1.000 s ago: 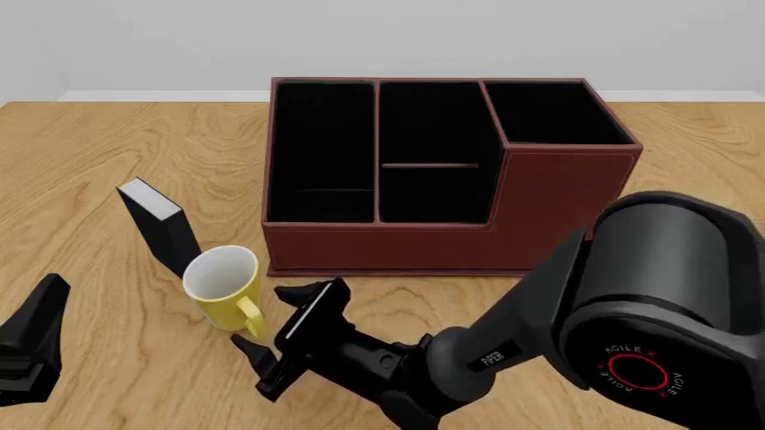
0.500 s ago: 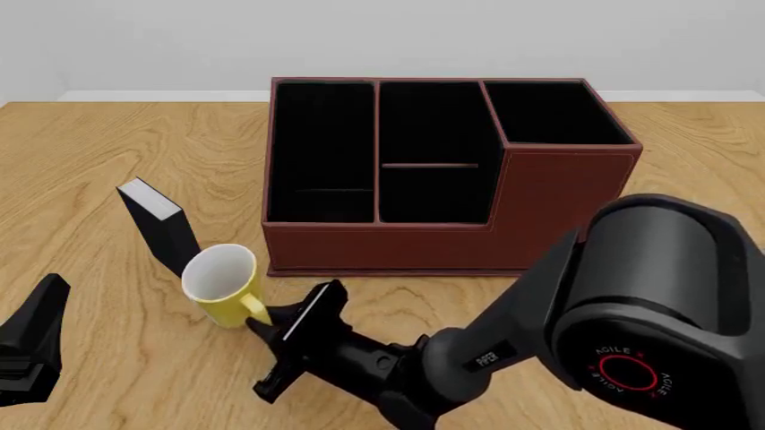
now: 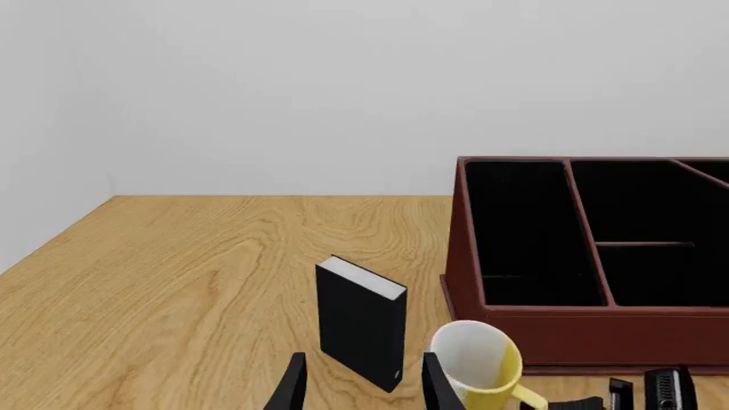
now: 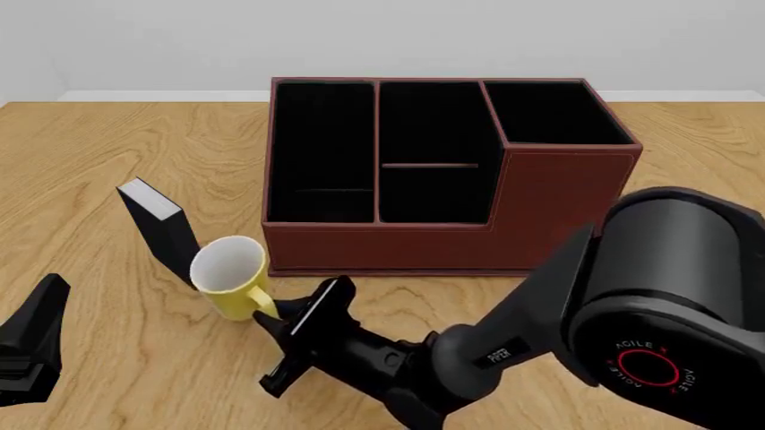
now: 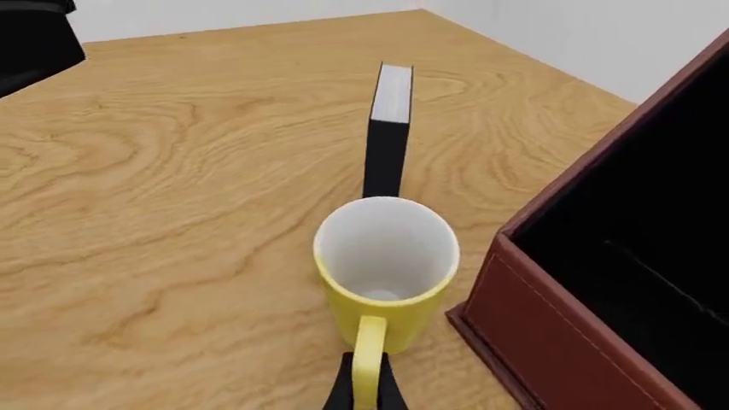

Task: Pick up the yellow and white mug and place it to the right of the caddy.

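The yellow and white mug (image 4: pixel 231 274) leans over in front of the caddy's left end, its white inside facing the camera. My right gripper (image 4: pixel 270 315) is shut on the mug's yellow loop handle (image 5: pixel 367 354); in the right wrist view the fingers pinch that handle from both sides below the mug (image 5: pixel 387 260). The caddy (image 4: pixel 445 235) is a large red-brown box with black compartments, just behind and to the right of the mug. My left gripper (image 4: pixel 31 351) hangs open at the near left, well away from the mug (image 3: pixel 480 363), its fingers (image 3: pixel 294 386) apart with nothing between them.
A small black box with a white top (image 4: pixel 159 227) stands upright just left of the mug, close to it. Bare wooden table (image 4: pixel 693 143) lies to the right of the caddy. My right arm's bulky link (image 4: pixel 664 305) fills the near right corner.
My right gripper went from open beside the handle to shut on it. The mug has since shifted slightly up and to the right and tipped more.
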`<state>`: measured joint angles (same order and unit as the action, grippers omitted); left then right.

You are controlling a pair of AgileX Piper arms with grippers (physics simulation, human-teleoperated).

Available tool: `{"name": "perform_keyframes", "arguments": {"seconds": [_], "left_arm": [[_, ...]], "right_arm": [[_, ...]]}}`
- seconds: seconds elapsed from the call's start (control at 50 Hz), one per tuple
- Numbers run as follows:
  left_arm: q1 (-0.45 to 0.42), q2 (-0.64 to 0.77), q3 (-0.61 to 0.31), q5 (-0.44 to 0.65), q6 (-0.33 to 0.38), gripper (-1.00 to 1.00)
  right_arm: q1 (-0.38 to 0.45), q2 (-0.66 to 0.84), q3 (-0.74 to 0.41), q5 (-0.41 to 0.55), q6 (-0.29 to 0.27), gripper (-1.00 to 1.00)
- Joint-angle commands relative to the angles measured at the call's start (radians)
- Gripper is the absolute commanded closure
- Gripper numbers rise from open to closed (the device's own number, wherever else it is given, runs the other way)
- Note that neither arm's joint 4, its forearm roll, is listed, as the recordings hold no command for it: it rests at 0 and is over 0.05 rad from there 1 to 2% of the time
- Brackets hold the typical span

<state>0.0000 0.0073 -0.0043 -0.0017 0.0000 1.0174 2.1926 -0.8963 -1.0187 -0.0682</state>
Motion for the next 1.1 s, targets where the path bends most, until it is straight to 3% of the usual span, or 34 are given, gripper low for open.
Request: {"name": "perform_keyframes", "arguments": {"seconds": [0.02, 0.12, 0.14, 0.5, 1.1], "left_arm": [[0.000, 0.000, 0.000, 0.000, 0.000, -1.00], [0.000, 0.000, 0.000, 0.000, 0.000, -1.00], [0.000, 0.000, 0.000, 0.000, 0.000, -1.00], [0.000, 0.000, 0.000, 0.000, 0.000, -1.00], [0.000, 0.000, 0.000, 0.000, 0.000, -1.00]], "right_arm": [[0.018, -0.034, 0.016, -0.014, -0.004, 1.00], [0.023, -0.036, 0.017, -0.016, -0.017, 1.00], [0.063, -0.021, -0.002, -0.001, -0.028, 1.00], [0.038, -0.056, 0.037, -0.026, -0.047, 1.00], [0.050, -0.240, 0.138, -0.006, -0.115, 1.00]]}}
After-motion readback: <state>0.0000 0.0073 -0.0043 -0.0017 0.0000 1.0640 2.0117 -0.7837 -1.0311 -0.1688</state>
